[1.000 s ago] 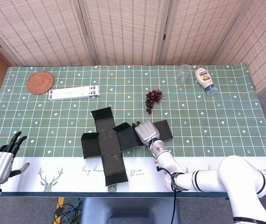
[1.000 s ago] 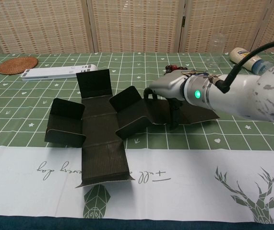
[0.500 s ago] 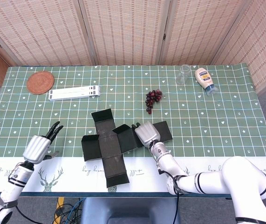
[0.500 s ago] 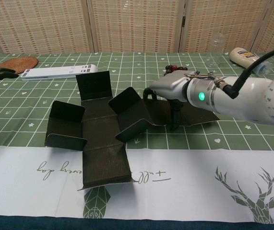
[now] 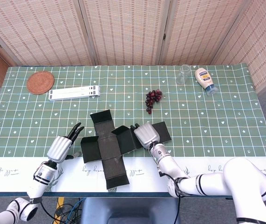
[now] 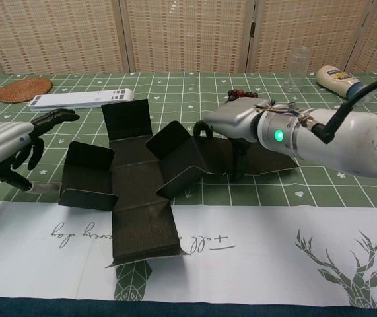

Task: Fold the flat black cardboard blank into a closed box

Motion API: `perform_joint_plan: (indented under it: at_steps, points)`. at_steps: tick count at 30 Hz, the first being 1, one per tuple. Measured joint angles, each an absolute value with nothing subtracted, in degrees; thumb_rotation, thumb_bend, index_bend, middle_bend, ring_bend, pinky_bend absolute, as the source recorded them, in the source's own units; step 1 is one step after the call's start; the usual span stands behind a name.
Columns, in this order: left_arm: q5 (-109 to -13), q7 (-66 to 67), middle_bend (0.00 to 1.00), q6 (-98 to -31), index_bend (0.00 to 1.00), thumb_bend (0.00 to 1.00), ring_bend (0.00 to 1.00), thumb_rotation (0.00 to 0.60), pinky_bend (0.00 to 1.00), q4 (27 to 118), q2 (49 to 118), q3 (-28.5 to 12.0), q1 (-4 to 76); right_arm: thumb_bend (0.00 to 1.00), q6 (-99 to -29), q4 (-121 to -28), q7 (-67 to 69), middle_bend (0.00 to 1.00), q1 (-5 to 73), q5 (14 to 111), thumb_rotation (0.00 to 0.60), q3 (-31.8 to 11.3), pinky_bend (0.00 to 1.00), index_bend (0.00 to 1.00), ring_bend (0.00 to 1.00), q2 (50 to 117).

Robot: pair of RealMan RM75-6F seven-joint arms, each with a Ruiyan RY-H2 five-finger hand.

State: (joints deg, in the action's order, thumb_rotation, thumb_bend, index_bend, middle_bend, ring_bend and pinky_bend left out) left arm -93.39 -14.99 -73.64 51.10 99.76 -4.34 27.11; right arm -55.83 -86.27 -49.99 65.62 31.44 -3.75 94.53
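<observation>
Cardboard blank (image 5: 109, 144) sits near the front edge of the counter (image 5: 216, 116), cross-shaped, with a few flaps tilted up. Left hand (image 5: 60, 148) is just off its 9 o'clock flap, fingers spread wide, holding nothing. Right hand (image 5: 146, 134) presses on the 3 o'clock side with fingers curled down; can't tell if it's actually gripping. Further back: grapes (image 5: 153, 99) at 1 o'clock, then a white strip (image 5: 73, 93), woven coaster (image 5: 40, 82), glass (image 5: 183, 73) and sauce bottle (image 5: 205, 80).
</observation>
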Motion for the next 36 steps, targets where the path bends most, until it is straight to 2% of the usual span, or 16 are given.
perform_joint_plan:
  at_steps: [9, 23, 36]
  points:
    - [-88.2, -23.7, 0.0, -72.7, 0.0, 0.15, 0.64, 0.6, 0.73, 59.0, 100.5, -6.7, 27.1, 0.22, -55.1, -85.9, -47.6, 0.34, 64.9, 36.1, 0.6, -4.4, 0.99, 0.31, 0.75, 94.4]
    - [-85.6, -26.9, 0.0, -72.8, 0.04, 0.15, 0.65, 0.6, 0.74, 66.7, 100.0, -4.9, 24.3, 0.22, -53.4, -84.7, -46.4, 0.34, 64.5, 37.8, 0.6, -5.2, 0.99, 0.31, 0.75, 95.0]
    - [-83.6, -35.5, 0.08, -66.5, 0.09, 0.15, 0.65, 0.6, 0.74, 72.9, 96.9, -4.7, 25.5, 0.22, -49.2, -83.9, -45.4, 0.34, 66.0, 41.1, 0.6, -5.5, 0.99, 0.32, 0.75, 93.7]
